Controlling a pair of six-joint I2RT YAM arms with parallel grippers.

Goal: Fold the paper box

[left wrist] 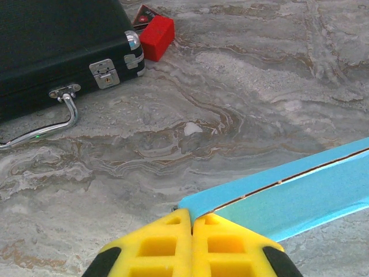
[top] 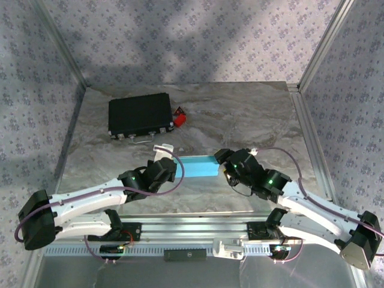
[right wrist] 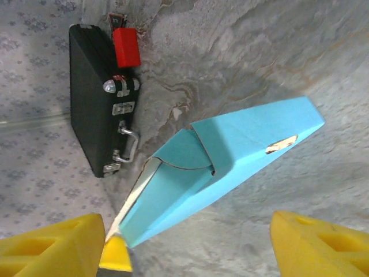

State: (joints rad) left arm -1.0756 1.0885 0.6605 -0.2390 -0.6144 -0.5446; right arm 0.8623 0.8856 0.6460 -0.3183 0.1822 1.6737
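**Operator:** Item one, the task piece. Where is it?

**Stores:** Paper box [top: 198,166]: light-blue card, long and narrow. You will find it at the front middle of the table [top: 252,114], between your two arms. In the right wrist view, the end facing that camera stands open. A curved tuck flap is partly turned in there, and the white inner side shows along one edge.

**Operator:** Item two, my left gripper?

**Stores:** Left gripper [left wrist: 191,222]: yellow fingers pressed together with no gap, clenched on the left end of the box. The blue card runs from your fingertips up and to the right across that wrist view.

**Operator:** Item three, the right one?

**Stores:** Right gripper [right wrist: 187,242]: released. Its yellow fingers stand wide apart at the bottom corners of its own view, and the box lies just ahead of the gap. It holds nothing.

**Operator:** Anything else on the surface?

**Stores:** Black case [top: 140,116]: rectangular and closed, at the far left of the table, well apart from the box. Red block [top: 179,117]: small, just beside the right corner of your case.
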